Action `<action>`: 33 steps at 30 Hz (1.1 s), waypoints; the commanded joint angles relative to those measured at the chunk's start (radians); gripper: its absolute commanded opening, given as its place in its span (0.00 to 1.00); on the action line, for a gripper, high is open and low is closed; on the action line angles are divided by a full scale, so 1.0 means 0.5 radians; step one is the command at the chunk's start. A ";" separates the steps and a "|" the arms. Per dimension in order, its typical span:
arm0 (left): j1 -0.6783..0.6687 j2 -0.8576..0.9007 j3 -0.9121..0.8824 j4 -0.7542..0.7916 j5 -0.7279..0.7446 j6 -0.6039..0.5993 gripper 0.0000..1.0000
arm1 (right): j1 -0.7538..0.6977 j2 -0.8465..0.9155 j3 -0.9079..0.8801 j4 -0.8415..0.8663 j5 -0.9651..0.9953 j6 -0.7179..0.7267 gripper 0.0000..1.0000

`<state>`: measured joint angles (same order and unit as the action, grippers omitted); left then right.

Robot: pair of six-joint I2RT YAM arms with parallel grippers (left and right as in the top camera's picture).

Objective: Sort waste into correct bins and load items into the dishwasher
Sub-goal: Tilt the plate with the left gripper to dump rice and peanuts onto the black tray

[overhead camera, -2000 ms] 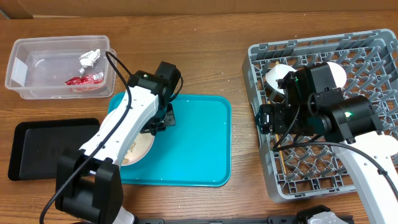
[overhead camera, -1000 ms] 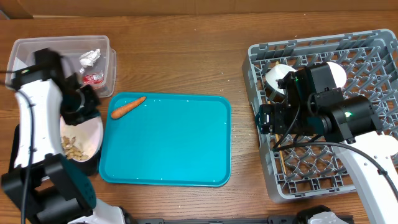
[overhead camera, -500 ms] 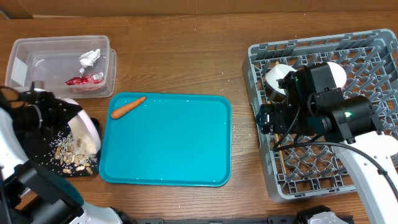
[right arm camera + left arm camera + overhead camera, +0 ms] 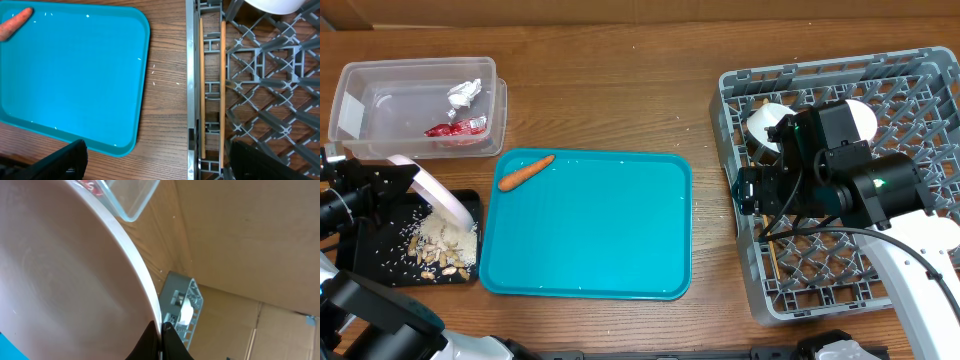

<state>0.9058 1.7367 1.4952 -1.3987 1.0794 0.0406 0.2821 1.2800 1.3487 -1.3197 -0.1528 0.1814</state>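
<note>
My left gripper [image 4: 161, 342] is shut on the rim of the white plate [image 4: 438, 190], held tilted on edge over the black tray [image 4: 365, 250]. White rice and beige scraps [image 4: 442, 248] lie in a heap on that tray. The plate fills the left part of the left wrist view [image 4: 60, 280]. An orange carrot [image 4: 525, 171] lies on the teal tray [image 4: 590, 230]. A red wrapper [image 4: 455, 127] and white tissue [image 4: 464, 92] sit in the clear tub [image 4: 360, 80]. My right gripper [image 4: 155, 162] is open above the grey rack's [image 4: 920, 75] left edge, over two chopsticks [image 4: 212, 85]. Two white bowls [image 4: 766, 122] stand in the rack.
The teal tray also shows in the right wrist view [image 4: 75, 75] with the carrot tip [image 4: 15, 22] at its far corner. A strip of bare wooden table [image 4: 705, 240] lies between teal tray and rack. A few rice grains dot the teal tray.
My left arm carried the plate off the teal tray to the black tray and tipped it. The scraps slid from the plate onto the black tray. The right arm has not moved.
</note>
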 commanded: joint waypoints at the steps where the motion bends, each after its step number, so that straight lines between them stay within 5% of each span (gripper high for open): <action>1: 0.009 0.005 0.056 -0.006 0.134 0.086 0.04 | -0.006 0.001 -0.003 0.014 0.012 -0.019 0.93; 12: 0.009 0.005 0.056 -0.038 0.192 0.145 0.04 | -0.005 0.007 -0.003 0.009 0.012 -0.020 0.93; 16: 0.007 0.005 0.056 -0.028 -0.295 -0.079 0.04 | -0.006 0.010 -0.003 0.010 0.013 -0.020 0.93; 33: -0.124 0.005 0.056 -0.144 0.038 0.297 0.04 | -0.006 0.012 -0.003 0.034 0.011 -0.018 0.94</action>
<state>0.8974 1.7370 1.4986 -1.4445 1.0447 0.1051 0.2821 1.2839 1.3487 -1.3159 -0.1520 0.1818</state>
